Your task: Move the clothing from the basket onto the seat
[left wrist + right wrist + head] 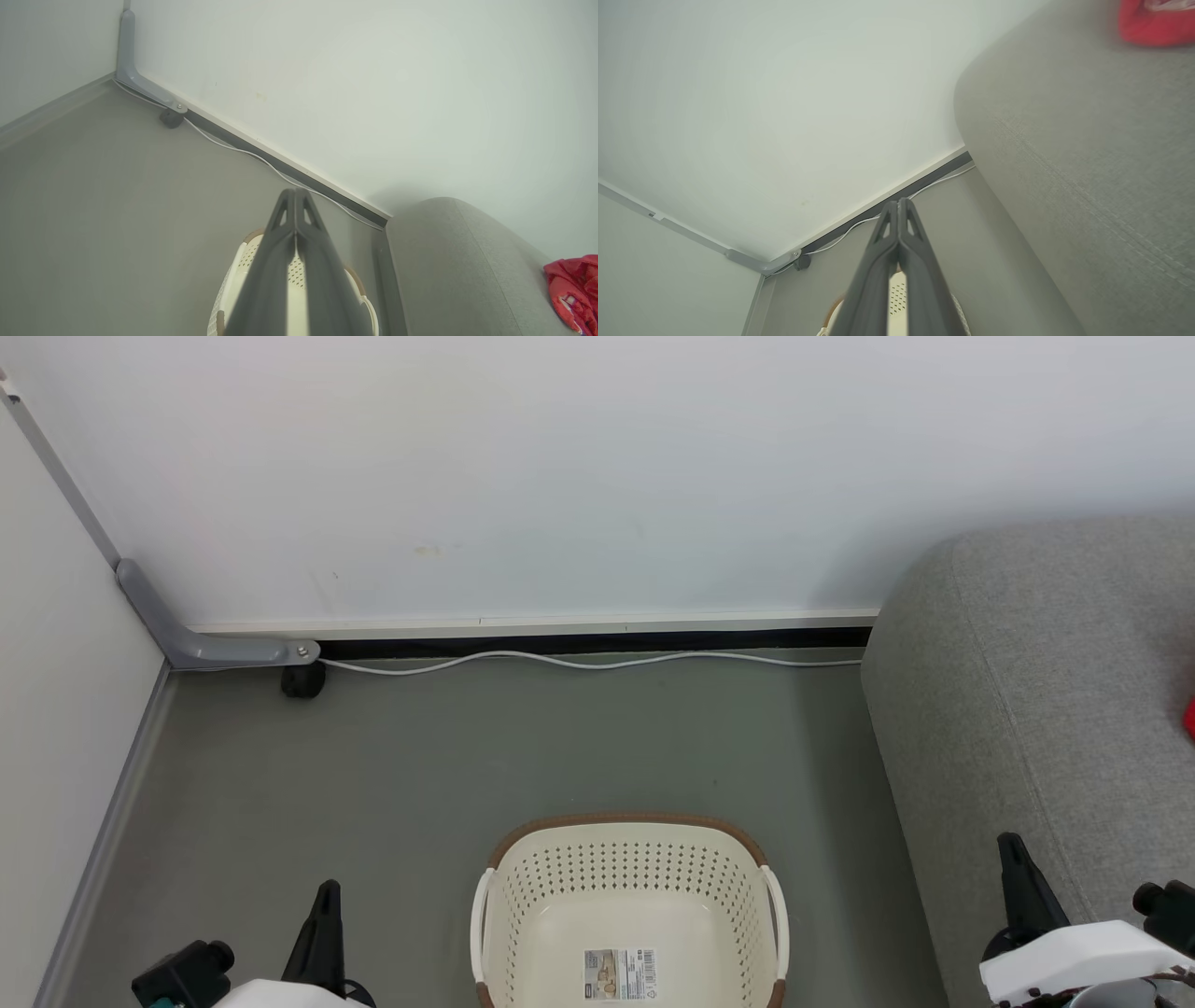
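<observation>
Light: bright, even, diffuse; shadows faint, soft-edged.
Weak shadow on wall [845, 574] and floor [831, 756] just beside seat [1027, 663]; dark band under skirting [560, 625]. Head view sharp throughout. Wrist views softer, greenish cast; right gripper [898, 203] blurred close to lens, left gripper [295, 192] likewise soft toward frame bottom; clothing [1153, 25] out of focus at top right corner.

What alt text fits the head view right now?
Empty cream-white perforated plastic basket, brown-rimmed, on the grey floor at bottom centre. Large grey woven-fabric sofa at right, a sliver of bright red clothing on it at the frame edge. Left hand and right hand low in the corners.
</observation>
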